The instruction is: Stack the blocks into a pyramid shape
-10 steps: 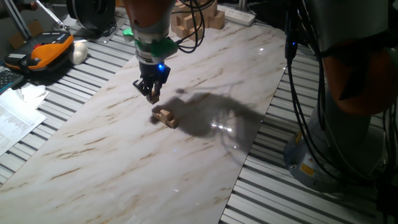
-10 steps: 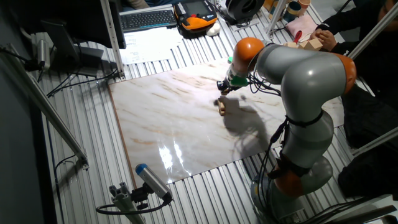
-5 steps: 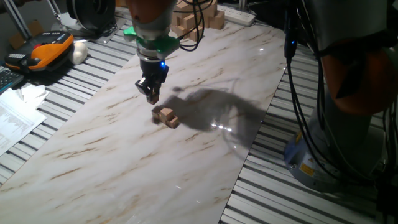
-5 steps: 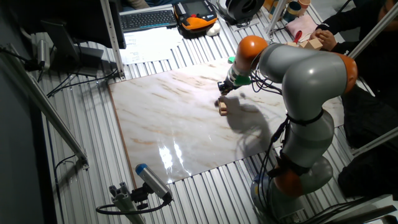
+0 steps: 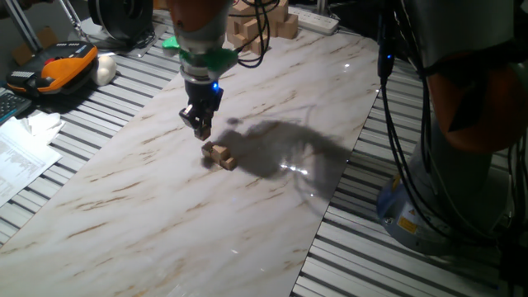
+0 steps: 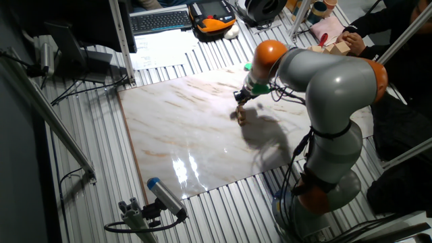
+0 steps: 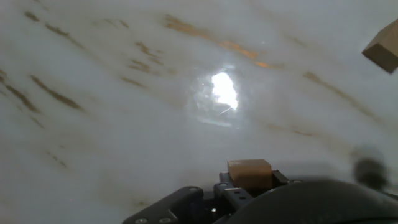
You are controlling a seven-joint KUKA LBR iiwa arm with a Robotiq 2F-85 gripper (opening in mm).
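your gripper [image 5: 202,129] hangs above the marble counter [image 5: 124,214] with its fingers closed on one small wooden cube [image 7: 249,173], plain in the hand view. three more cubes [image 5: 219,155] sit touching on the counter just below it, about midway along. a pile of larger blocks [image 5: 252,29] sits at the far end.

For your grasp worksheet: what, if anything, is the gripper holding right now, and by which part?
The gripper holds one small wooden block between its fingertips, pinched on opposite side faces, above the blocks on the marble board.
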